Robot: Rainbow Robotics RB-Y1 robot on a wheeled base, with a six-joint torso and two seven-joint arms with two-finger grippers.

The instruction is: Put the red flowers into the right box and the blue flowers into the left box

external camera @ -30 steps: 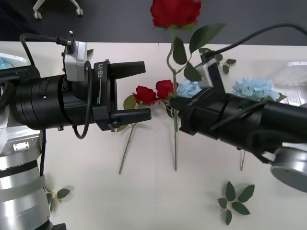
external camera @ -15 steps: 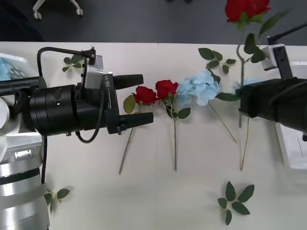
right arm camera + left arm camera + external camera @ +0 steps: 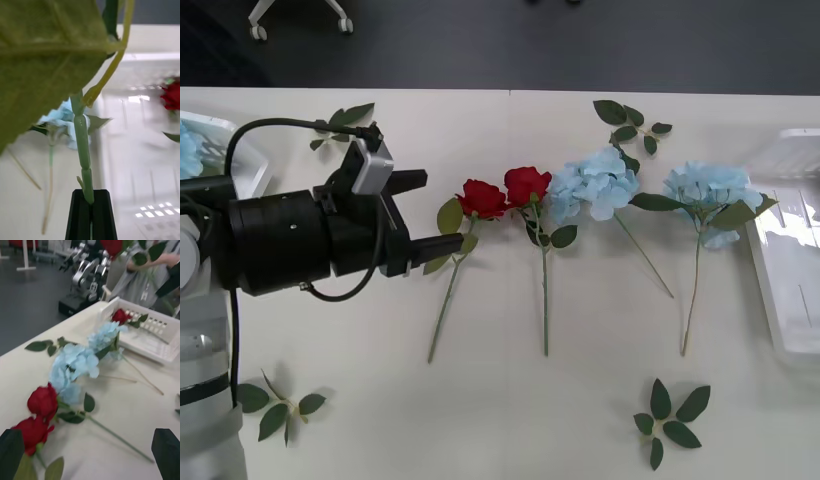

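Two red flowers (image 3: pixel 482 198) (image 3: pixel 527 185) lie side by side on the table, stems toward me. Beside them lie two blue flowers (image 3: pixel 592 185) (image 3: pixel 710 190). My left gripper (image 3: pixel 425 212) hovers open just left of the nearer rose, with nothing between its black fingers (image 3: pixel 11 453). My right gripper (image 3: pixel 90 204) is shut on the green stem (image 3: pixel 83 146) of a rose, held over the right box (image 3: pixel 142 157), where another red rose (image 3: pixel 171 95) lies. The right box (image 3: pixel 790 270) sits at the table's right edge. The left box (image 3: pixel 225 150) at the far left holds a blue flower (image 3: pixel 188 150).
Loose green leaf sprigs lie at the front right (image 3: pixel 670 410), front left (image 3: pixel 275 405), back left (image 3: pixel 340 120) and back middle (image 3: pixel 630 125). The table's far edge runs along a dark floor.
My right arm has swung right with the raised rose and left the front view. My left arm has pulled back to the left, its open fingers now short of the roses.
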